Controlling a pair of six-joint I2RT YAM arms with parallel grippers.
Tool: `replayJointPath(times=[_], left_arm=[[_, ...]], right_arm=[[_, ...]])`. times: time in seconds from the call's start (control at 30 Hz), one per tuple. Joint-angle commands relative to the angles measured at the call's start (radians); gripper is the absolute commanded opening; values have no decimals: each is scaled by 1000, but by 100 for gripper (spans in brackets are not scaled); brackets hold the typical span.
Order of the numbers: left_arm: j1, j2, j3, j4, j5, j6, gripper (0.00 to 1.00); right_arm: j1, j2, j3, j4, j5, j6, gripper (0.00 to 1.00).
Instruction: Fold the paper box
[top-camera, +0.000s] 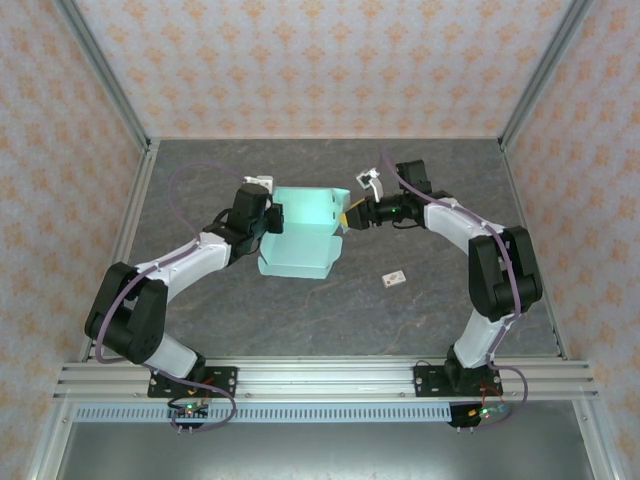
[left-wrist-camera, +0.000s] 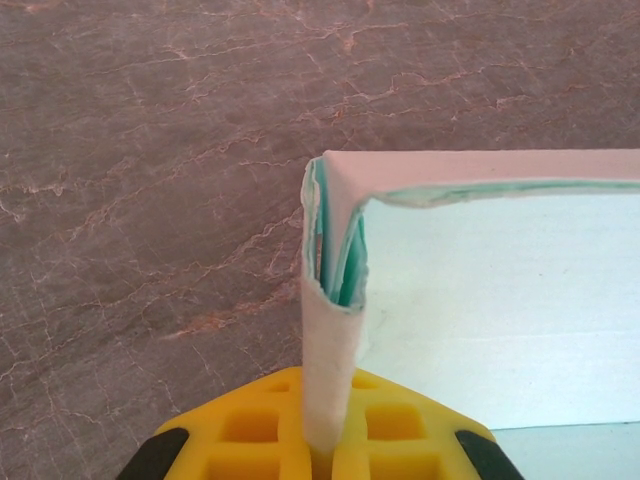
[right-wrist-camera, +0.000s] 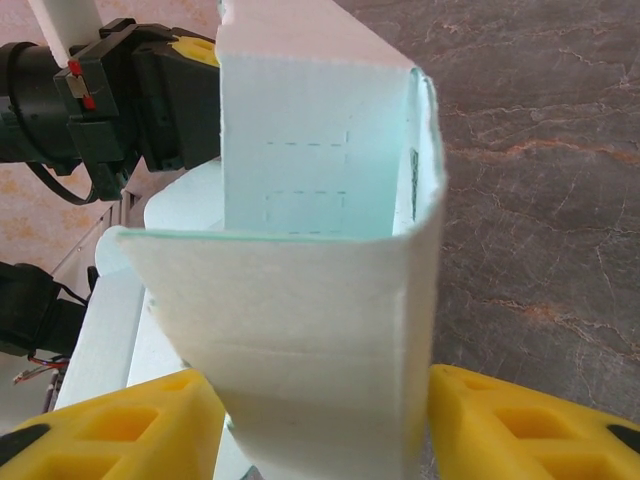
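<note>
Left wrist view: left jaws closed on paper box (left-wrist-camera: 500, 300) corner | right jaws around its flap, cannot tell if gripping

My top camera sits high behind the bases, looking down and forward over the table (top-camera: 330, 320), with the left arm (top-camera: 190, 255) and right arm (top-camera: 480, 240) seen from afar. The left wrist camera rides just behind the left gripper (left-wrist-camera: 322, 455), facing 12 o'clock along its fingers, very near the paper box (left-wrist-camera: 500, 310). The right wrist camera sits equally close behind the right gripper (right-wrist-camera: 315, 410), with the left arm at its 10 o'clock. All three views share the paper box.
</note>
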Motion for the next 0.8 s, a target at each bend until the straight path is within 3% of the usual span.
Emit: replayJointPath(times=[0.0,0.13,0.5,0.77], left_arm=[[8,-6,39,-20,8,-24,0],[7,-3,42,-24,10,-23,0],[2,14,57,-44,-8,-23,0],[2,19,58,-48,-10,-22,0]], right_arm=[[-1,-19,5,12,-41,-27,51],[5,-18,5,42,-55,-1,50],[15,-34,12,16,-47,7,61],[10,-39,24,-8,-91,12,63]])
